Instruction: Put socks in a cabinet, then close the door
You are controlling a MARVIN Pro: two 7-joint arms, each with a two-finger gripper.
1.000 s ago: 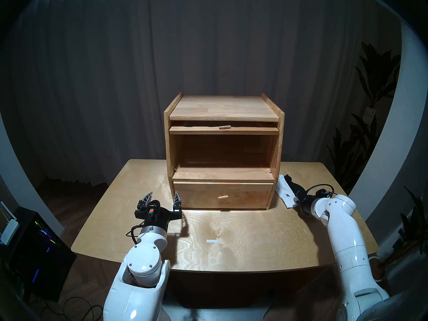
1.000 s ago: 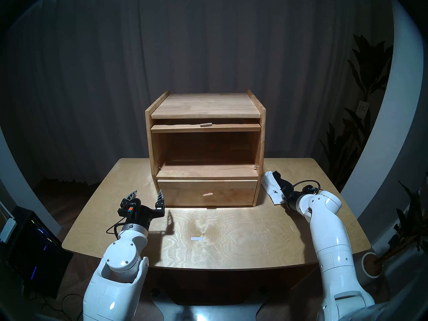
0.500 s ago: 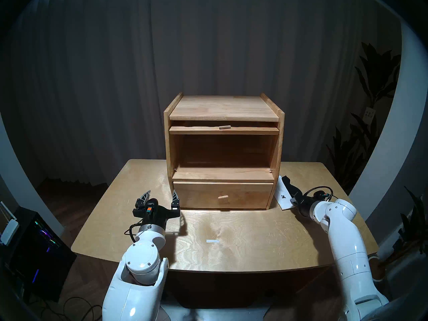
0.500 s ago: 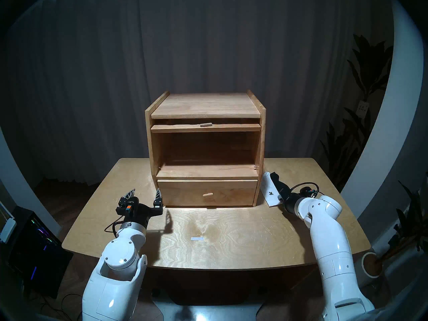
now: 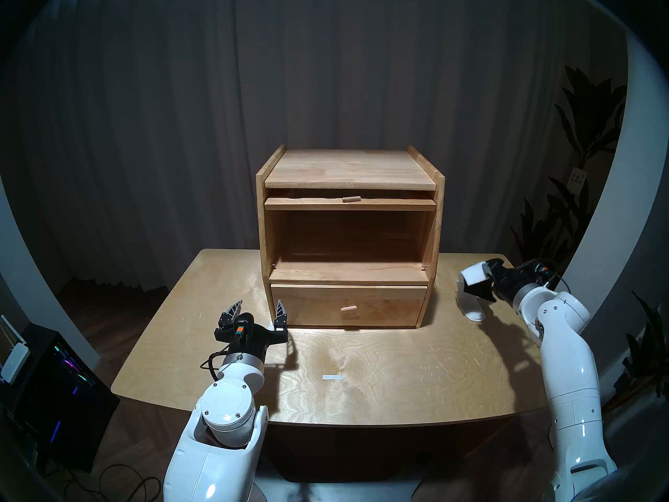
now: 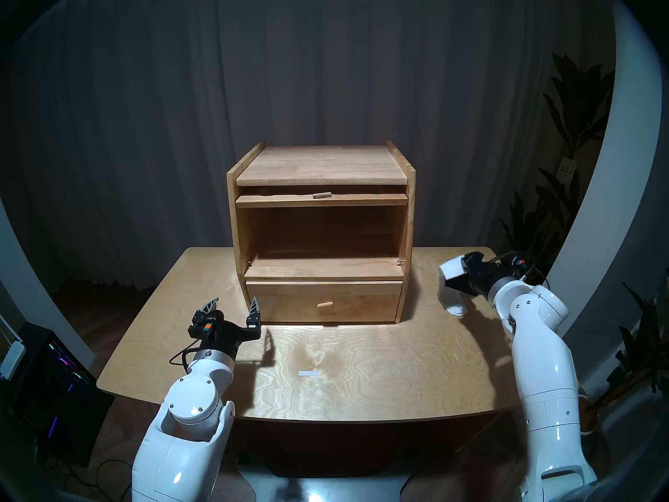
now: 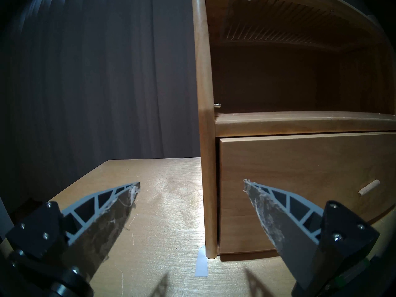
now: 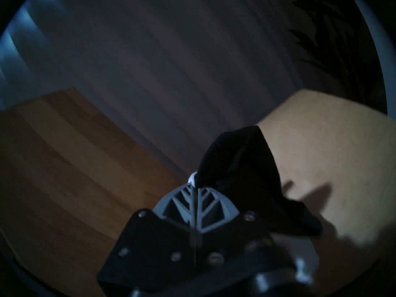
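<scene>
The light-wood cabinet [image 5: 349, 168] stands at the back middle of the table [image 5: 380, 381]. Its upper compartment [image 5: 349, 237] is open and empty. The door [image 5: 349, 203] lies flat, pushed in under the top, with only its front edge and peg handle showing. Its ribbed pane shows in the left wrist view [image 7: 278, 26]. My right gripper [image 5: 488, 276] is shut on the white sock [image 5: 470, 302] and the black sock [image 5: 479, 291], held in the air right of the cabinet. The white toe hangs close to the table. The black sock also shows in the right wrist view [image 8: 242, 172]. My left gripper [image 5: 257, 307] is open and empty by the cabinet's front left corner.
The lower drawer [image 5: 347, 305] is shut, with a peg handle. A white tape strip [image 5: 332, 377] lies mid-table and another [image 7: 201, 266] lies at the cabinet's corner. A computer [image 5: 54, 374] stands left of the table, plants [image 5: 579, 164] to the right, and a curtain behind.
My right gripper has lifted both socks off the table and moved up and to the right. The left gripper has shifted slightly and stays open.
</scene>
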